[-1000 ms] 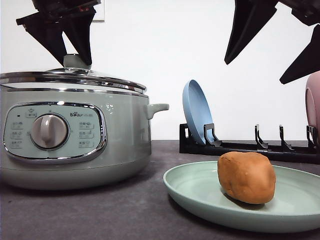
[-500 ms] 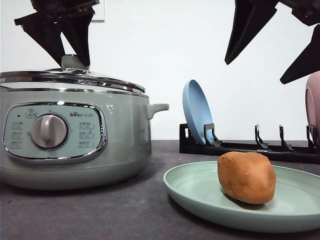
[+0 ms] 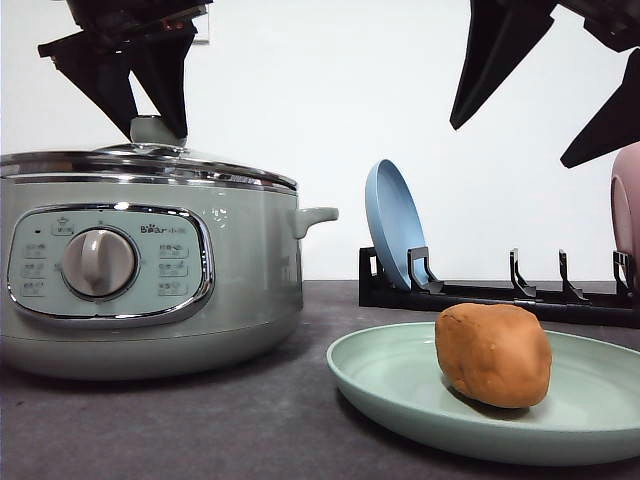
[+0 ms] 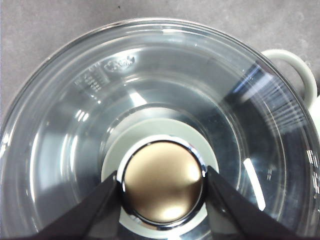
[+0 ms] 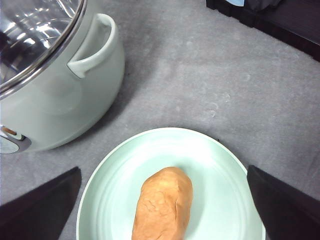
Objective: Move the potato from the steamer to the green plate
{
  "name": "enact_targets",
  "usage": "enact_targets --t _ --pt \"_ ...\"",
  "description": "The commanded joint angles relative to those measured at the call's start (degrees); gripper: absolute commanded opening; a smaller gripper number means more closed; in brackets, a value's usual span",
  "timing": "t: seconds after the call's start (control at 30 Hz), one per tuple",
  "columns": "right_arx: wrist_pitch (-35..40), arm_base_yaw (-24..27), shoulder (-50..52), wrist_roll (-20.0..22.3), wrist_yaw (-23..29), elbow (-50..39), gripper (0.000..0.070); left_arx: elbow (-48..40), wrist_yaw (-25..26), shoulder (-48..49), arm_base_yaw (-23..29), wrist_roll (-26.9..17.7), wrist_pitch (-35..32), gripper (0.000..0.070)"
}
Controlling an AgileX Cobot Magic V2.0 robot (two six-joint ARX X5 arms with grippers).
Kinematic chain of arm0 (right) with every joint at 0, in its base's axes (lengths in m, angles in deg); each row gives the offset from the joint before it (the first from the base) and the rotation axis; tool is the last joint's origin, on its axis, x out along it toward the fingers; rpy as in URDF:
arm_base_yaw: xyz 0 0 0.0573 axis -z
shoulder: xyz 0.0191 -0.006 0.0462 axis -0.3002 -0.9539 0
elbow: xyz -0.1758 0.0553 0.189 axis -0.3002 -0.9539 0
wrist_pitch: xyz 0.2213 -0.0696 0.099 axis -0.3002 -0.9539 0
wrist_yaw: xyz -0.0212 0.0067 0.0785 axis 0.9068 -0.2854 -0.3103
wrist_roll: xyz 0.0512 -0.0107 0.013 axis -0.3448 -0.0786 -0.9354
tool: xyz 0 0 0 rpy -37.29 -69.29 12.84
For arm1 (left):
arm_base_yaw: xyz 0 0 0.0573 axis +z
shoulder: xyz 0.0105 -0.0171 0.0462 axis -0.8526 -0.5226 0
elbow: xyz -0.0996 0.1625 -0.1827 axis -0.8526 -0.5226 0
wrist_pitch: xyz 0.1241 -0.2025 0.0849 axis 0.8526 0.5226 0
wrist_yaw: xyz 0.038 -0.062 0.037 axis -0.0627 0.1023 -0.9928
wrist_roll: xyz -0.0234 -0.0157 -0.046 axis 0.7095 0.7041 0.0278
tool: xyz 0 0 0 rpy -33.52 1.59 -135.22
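Observation:
The orange-brown potato (image 3: 493,355) (image 5: 162,210) lies on the green plate (image 3: 390,375) (image 5: 220,165) at the front right. To its left stands the grey-green steamer (image 3: 240,270) (image 5: 60,95), with its glass lid (image 3: 200,165) (image 4: 65,135) on top. My left gripper (image 3: 152,132) (image 4: 162,182) is directly over the lid, shut on the lid knob (image 4: 162,200), one finger on each side. High above the plate my right gripper (image 3: 508,145) (image 5: 163,171) hangs open, holding nothing.
A black dish rack (image 3: 480,293) (image 5: 280,20) runs along the back right. It holds an upright blue plate (image 3: 392,225) and a pink plate (image 3: 627,215) at the right edge. Bare dark table lies between steamer and green plate.
The lid has dropped a little and now lies flatter on the steamer's rim. My left gripper shifted slightly right with it. The right gripper, potato and plate stayed put.

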Motion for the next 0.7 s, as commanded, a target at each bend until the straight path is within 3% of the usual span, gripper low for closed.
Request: enact_targets --t 0.0,0.5,0.57,0.67 --pt "0.35 -0.28 -0.35 0.85 0.26 0.92 0.0695 1.60 0.04 -1.13 -0.46 -0.31 -1.44 0.0003" --pt "0.08 -0.28 -0.35 1.55 0.24 0.92 0.0695 1.60 -1.01 -3.45 -0.55 -0.22 0.15 0.0013" --pt "0.02 -0.28 -0.35 1.65 0.10 0.92 0.0695 1.60 -1.01 -3.44 -0.55 0.02 0.85 0.0120" --pt "0.02 -0.28 -0.35 1.78 -0.20 0.92 0.0695 1.61 -1.01 -3.31 -0.55 0.17 1.15 0.0386"
